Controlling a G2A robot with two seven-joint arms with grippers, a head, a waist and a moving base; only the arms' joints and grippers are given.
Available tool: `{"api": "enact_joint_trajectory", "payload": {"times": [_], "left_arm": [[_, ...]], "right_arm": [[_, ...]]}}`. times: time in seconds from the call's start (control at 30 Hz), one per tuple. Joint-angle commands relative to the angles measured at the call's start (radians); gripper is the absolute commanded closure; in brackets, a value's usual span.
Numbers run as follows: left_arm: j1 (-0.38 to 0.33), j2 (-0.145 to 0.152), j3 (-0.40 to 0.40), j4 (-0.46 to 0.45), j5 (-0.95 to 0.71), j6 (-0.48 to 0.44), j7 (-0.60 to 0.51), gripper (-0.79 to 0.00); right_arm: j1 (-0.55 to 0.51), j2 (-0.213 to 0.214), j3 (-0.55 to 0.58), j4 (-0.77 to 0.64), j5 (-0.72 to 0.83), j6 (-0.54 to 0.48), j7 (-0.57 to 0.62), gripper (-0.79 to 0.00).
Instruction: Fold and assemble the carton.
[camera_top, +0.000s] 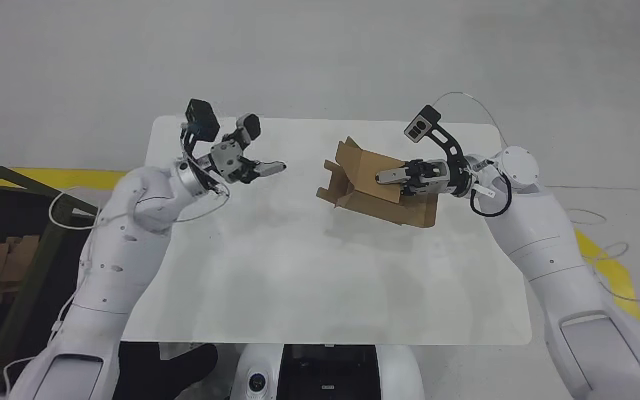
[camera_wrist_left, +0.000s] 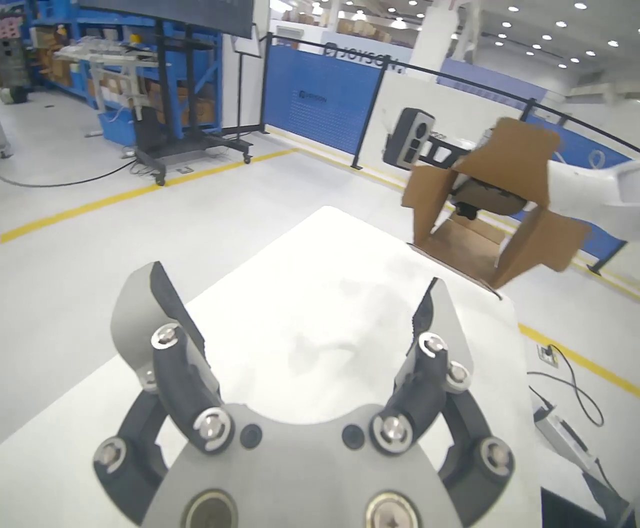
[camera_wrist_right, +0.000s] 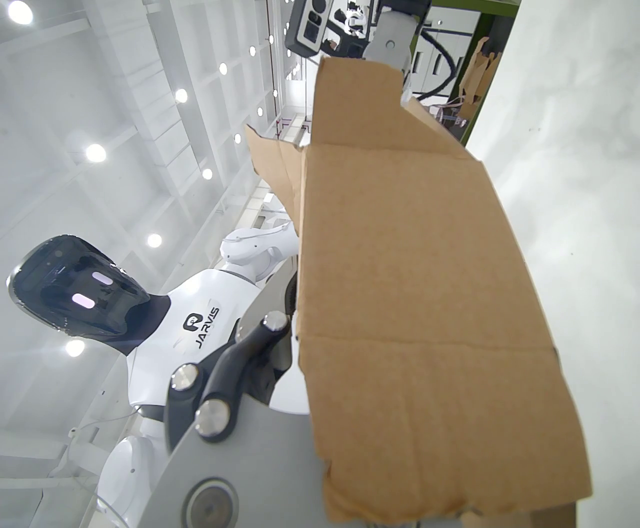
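Note:
The brown carton is held on its side above the middle right of the white table, its end flaps spread open toward the left arm. In the left wrist view the carton is a hollow tube, with its lower edge clear of the table. My right gripper is shut on the carton's upper wall. In the right wrist view one finger lies outside the carton panel, and the other is hidden behind it. My left gripper hovers open and empty left of the carton, apart from it, jaws wide.
Bare tabletop lies between the left gripper and the carton and across the whole near half. The table's far edge runs close behind both grippers. Grey floor with yellow lines surrounds the table.

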Motion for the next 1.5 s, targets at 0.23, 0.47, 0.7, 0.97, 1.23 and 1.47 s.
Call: {"api": "enact_joint_trajectory", "payload": {"times": [0.23, 0.47, 0.7, 0.97, 1.23, 1.47], "left_arm": [[-0.026, 0.007, 0.057, 0.056, 0.167, -0.053, 0.153, -0.785], [-0.02, 0.04, 0.093, 0.001, 0.32, -0.053, 0.351, -0.785], [-0.023, 0.079, 0.171, -0.051, 0.485, -0.053, 0.535, -0.785], [-0.055, 0.13, 0.299, -0.049, 0.554, -0.053, 0.664, -0.785], [-0.13, 0.184, 0.465, -0.067, 0.434, -0.053, 0.532, -0.785], [-0.193, 0.211, 0.585, -0.107, 0.293, -0.053, 0.457, -0.785]], "right_arm": [[0.0, 0.0, 0.0, 0.0, 0.0, 0.0, 0.0, 0.0], [0.0, 0.0, 0.0, 0.0, 0.0, 0.0, 0.0, 0.0], [0.0, 0.0, 0.0, 0.0, 0.0, 0.0, 0.0, 0.0], [0.0, 0.0, 0.0, 0.0, 0.0, 0.0, 0.0, 0.0], [0.0, 0.0, 0.0, 0.0, 0.0, 0.0, 0.0, 0.0], [0.0, 0.0, 0.0, 0.0, 0.0, 0.0, 0.0, 0.0]]}}
